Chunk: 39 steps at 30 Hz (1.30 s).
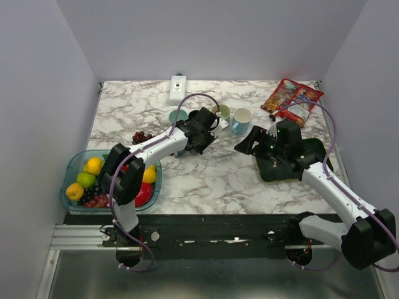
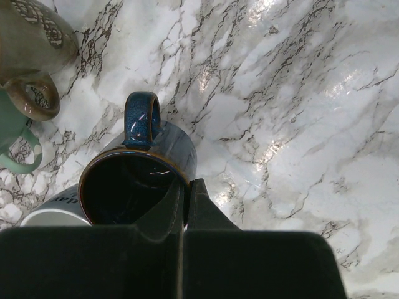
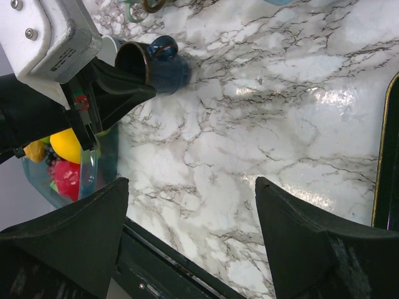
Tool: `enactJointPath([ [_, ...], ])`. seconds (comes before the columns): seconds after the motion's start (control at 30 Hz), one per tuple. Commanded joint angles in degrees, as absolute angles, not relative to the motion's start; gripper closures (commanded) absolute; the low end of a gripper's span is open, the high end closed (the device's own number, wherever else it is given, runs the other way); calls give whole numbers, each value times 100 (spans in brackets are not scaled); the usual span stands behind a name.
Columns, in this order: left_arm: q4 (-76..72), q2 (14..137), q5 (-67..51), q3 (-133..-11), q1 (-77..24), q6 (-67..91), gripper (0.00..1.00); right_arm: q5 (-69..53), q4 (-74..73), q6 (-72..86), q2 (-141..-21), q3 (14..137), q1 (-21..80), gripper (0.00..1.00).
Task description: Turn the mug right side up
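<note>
The dark blue mug (image 2: pixel 149 163) is tilted on its side with its open mouth toward the left wrist camera and its handle (image 2: pixel 141 118) pointing away. My left gripper (image 2: pixel 186 190) is shut on the mug's rim, one finger inside and one outside. The right wrist view shows the mug (image 3: pixel 161 65) held at a slant over the marble; whether it touches the table I cannot tell. In the top view the left gripper (image 1: pixel 202 134) hides most of the mug. My right gripper (image 3: pixel 187 187) is open and empty, hovering right of centre (image 1: pixel 246 144).
A teal mug (image 1: pixel 177 116), an olive mug (image 1: pixel 221 112) and a light blue mug (image 1: pixel 242 119) stand just behind the left gripper. Grapes (image 1: pixel 142 136), a fruit tray (image 1: pixel 73 167), a white box (image 1: pixel 178 87), snack bags (image 1: pixel 292 101) and a black tray (image 1: pixel 280 174) surround them.
</note>
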<state>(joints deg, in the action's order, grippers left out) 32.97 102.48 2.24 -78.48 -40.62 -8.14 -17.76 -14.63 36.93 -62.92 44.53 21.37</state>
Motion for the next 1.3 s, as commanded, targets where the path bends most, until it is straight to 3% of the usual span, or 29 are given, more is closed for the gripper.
enactJointPath([
  [0.0, 2971, 10301, 167, -7814, -4096, -932, 98, -1635, -1564, 3709, -6109, 4333, 2136, 12],
  [0.1, 2787, 10310, 132, -7665, -4096, -809, 94, -1617, -1564, 3718, -6091, 4315, 2127, 12],
  [0.2, 2637, 10292, 70, -7577, -4087, -721, 82, -1626, -1564, 3735, -6100, 4333, 2136, 12],
  [0.23, 2576, 10275, 70, -7550, -4096, -703, 71, -1635, -1564, 3735, -6065, 4333, 2136, 11],
  [0.3, 2558, 10266, 70, -7524, -4096, -677, 63, -1626, -1564, 3744, -6021, 4333, 2127, 11],
  [0.33, 2558, 10266, 88, -7515, -4096, -677, 52, -1609, -1564, 3744, -5994, 4324, 2136, 11],
  [0.67, 2909, 9502, 255, -7479, -4087, -502, 10, -1389, -1933, 3692, -5836, 4456, 2136, 8],
  [0.7, 2927, 9370, 237, -7462, -4096, -431, 2, -1328, -1994, 3674, -5792, 4526, 2136, 7],
  [0.77, 2971, 8905, 211, -7410, -4087, -282, 1, -1126, -2240, 3587, -5748, 4614, 2136, 1],
  [0.97, 3252, 7596, 447, -7225, -4087, 412, 1, -133, -2979, 3402, -5406, 5080, 2127, 0],
  [1.27, 3164, 5347, 2204, -6513, -4078, 905, 1, 1221, -3700, 3279, -4764, 5888, 2127, 0],
])
